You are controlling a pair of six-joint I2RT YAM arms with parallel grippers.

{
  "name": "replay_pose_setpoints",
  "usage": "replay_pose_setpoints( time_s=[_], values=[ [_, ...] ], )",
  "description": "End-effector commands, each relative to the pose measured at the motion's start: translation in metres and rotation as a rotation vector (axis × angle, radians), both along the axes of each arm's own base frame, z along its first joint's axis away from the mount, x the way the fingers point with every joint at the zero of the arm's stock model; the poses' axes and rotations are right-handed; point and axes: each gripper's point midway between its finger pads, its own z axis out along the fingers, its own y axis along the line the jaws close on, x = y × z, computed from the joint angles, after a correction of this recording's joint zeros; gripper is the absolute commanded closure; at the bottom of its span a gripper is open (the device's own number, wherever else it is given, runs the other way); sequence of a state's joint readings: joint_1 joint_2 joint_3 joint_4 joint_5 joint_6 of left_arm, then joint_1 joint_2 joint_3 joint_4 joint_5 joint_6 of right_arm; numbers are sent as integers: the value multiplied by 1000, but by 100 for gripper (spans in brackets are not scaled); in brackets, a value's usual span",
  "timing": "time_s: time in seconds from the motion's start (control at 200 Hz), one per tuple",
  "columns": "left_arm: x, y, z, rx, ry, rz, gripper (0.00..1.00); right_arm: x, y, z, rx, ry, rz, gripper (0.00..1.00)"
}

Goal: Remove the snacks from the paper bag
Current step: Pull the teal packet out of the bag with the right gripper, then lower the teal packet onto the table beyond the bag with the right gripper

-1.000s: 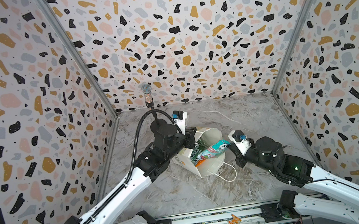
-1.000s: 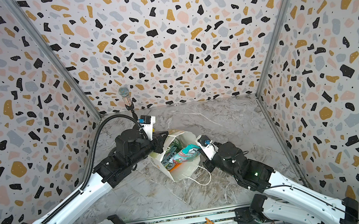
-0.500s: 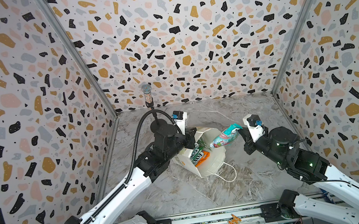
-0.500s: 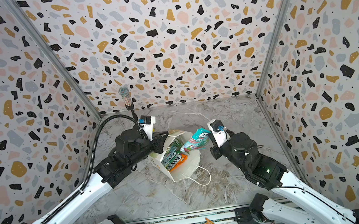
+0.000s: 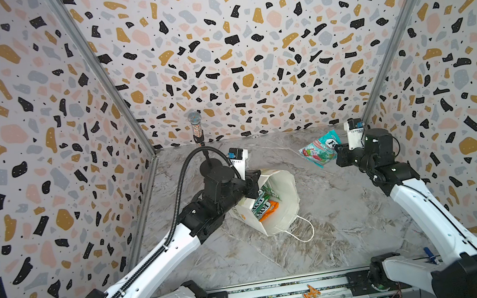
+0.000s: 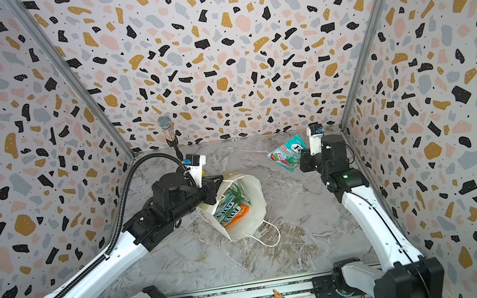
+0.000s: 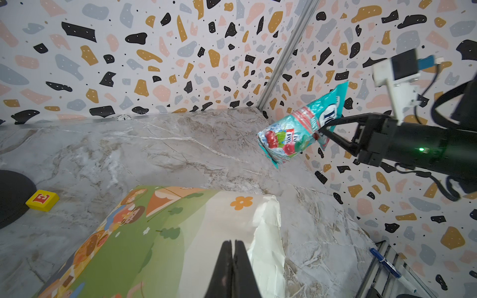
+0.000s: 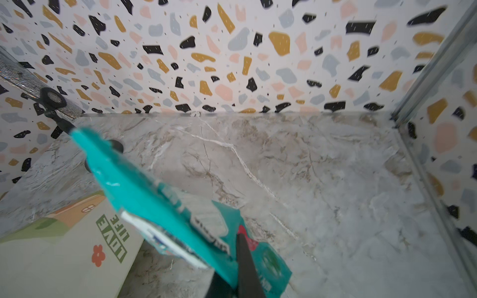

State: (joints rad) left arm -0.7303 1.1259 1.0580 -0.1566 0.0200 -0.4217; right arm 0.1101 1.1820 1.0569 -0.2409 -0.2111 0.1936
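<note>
Mid-table, the bag [image 5: 287, 190] is seen tilted, mouth open, white inside, with green and orange packets [image 5: 263, 208] lodged in it. Its rim is pinched by the left gripper [image 5: 255, 182], jaws pressed together on the paper, the arm stretched low from the left. Farther back on the right, a teal packet [image 5: 319, 151] printed with red fruit is held clear of the table, clamped at one edge by the right gripper [image 5: 338, 152], its arm bent towards the rear corner.
</note>
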Motion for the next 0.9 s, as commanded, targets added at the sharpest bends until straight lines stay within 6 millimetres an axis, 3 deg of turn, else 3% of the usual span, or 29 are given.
replay_pose_setpoints(
  time_s=[0.0,0.15,0.38,0.611,0.896],
  values=[
    [-3,1,13,-36,-35,-2,100,13,22,6,156,-8,144,100],
    [-3,1,16,-47,-39,2,100,40,33,-32,221,76,204,100],
    [-3,1,18,-47,-41,0,100,72,55,-70,389,170,286,100],
    [-3,4,18,-45,-45,8,100,102,55,-110,492,275,267,100],
    [-4,7,18,-36,-49,15,100,116,50,-155,498,382,259,100]
  ],
)
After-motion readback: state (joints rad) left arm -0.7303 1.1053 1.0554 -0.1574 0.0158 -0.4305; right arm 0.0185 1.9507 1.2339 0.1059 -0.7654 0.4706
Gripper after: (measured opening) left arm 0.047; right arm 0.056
